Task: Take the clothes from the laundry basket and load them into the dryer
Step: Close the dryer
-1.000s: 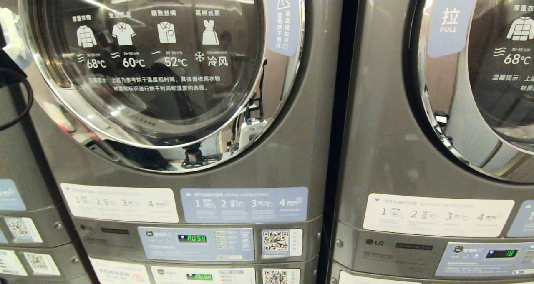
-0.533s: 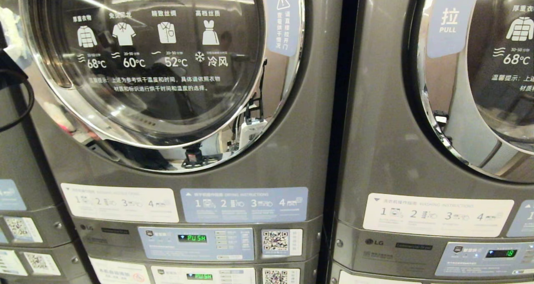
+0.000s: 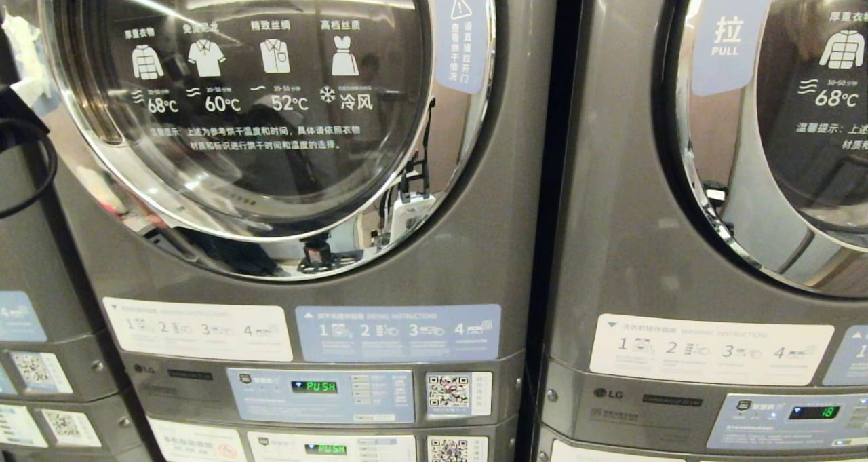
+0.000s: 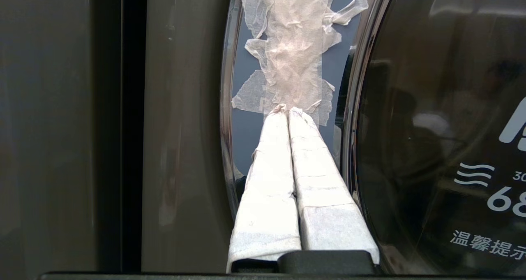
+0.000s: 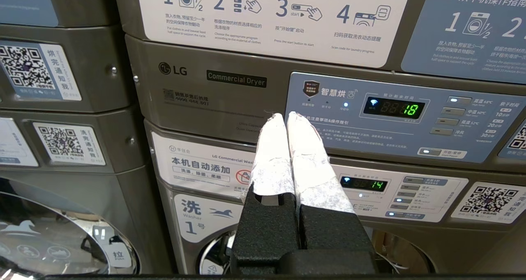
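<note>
Left end effector (image 4: pixel 287 109), fingers pressed together, apparently touching the taped dryer door (image 4: pixel 246 128) rim.

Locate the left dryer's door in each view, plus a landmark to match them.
Head: left dryer door fills the upper left.
Left wrist: its glass takes the right half; the shut left gripper points at the taped rim.
Right wrist: not in it; it faces control panels.
Landmark: 68°C print; green 18 display ties head to right wrist.
</note>
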Robot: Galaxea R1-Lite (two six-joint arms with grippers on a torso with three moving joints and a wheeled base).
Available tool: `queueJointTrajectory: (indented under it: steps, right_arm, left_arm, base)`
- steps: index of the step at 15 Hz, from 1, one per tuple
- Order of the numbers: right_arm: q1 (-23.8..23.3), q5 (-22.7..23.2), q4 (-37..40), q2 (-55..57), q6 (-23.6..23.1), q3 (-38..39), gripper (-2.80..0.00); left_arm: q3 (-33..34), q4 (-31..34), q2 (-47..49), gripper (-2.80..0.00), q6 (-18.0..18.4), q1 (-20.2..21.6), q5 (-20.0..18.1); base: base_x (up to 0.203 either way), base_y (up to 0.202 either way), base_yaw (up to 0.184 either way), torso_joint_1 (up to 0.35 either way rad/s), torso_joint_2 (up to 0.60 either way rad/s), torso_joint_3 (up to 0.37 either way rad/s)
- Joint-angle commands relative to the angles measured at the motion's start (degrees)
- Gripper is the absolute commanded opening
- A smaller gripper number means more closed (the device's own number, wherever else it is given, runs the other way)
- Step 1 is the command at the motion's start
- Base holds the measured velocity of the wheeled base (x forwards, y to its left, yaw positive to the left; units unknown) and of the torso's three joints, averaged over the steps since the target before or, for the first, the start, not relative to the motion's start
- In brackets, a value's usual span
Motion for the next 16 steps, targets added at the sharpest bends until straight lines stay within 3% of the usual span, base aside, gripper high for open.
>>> queueJointTrajectory:
  steps: [1,9,12,16]
  right_arm:
    - [0.01,0.03,0.05,-0.05,-0.04,0.0,-2.8]
    - [0.01,0.03,0.05,-0.05,-0.12,0.0,-2.8]
    - [0.01,0.03,0.05,-0.05,-0.38,0.0,-2.8]
    - [0.01,0.03,0.05,-0.05,-0.48,-0.07,-2.8]
  left_arm:
    - [0.03,0.1,1.33,-2.8,-0.04,-0.02,-0.08]
    - [-2.9,-0.56,2.24,-2.8,1.48,0.01,0.74]
    - [-0.33,-0.39,-5.83,-2.8,2.2,0.06,5.76]
    - [8.27,-0.15,-21.35,-2.8,4.98,0.0,13.98]
  base:
    - [0.0,0.0,0.0,0.0,0.0,0.0]
    - [0.0,0.0,0.0,0.0,0.0,0.0]
    - [0.0,0.0,0.0,0.01,0.0,-0.002]
    - [0.0,0.0,0.0,-0.002,0.03,0.01]
